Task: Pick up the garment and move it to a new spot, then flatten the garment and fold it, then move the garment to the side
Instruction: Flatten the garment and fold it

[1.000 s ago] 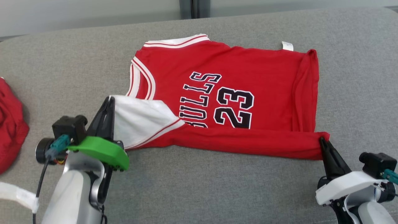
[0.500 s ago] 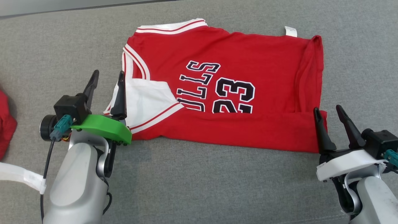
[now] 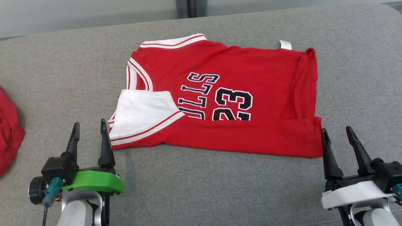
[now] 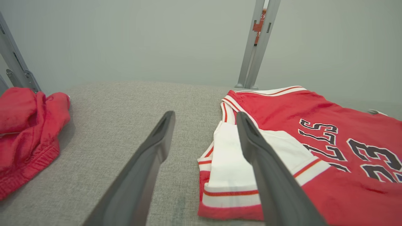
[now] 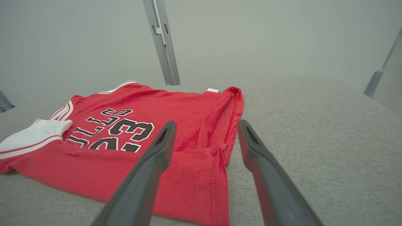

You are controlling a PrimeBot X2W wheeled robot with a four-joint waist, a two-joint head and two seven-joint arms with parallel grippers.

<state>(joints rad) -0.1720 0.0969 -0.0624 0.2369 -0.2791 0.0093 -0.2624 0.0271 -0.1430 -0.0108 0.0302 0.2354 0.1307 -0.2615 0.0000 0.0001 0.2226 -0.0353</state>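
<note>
The garment (image 3: 226,97) is a red jersey with black "BULLS 23" lettering, lying flat on the grey cushion (image 3: 201,188). Its near edge is folded over the lettering, and a white inside panel shows at the near left corner. My left gripper (image 3: 89,123) stands open just off that white corner, nothing between its fingers. My right gripper (image 3: 336,129) is open beside the near right corner, also holding nothing. In the left wrist view the left gripper (image 4: 204,113) points past the garment's (image 4: 298,119) white corner. In the right wrist view the right gripper (image 5: 206,122) straddles the garment's (image 5: 188,106) folded right corner.
A second crumpled red cloth (image 3: 8,135) lies at the cushion's far left edge, also seen as the red cloth (image 4: 28,125) in the left wrist view. Grey metal posts (image 3: 188,8) and a pale wall stand behind the cushion. Bare cushion stretches to the garment's right and near side.
Both grippers went from shut on the garment's near edge to open, letting it drop as a fold, then the left one drew back toward me. The head camera also shifted.
</note>
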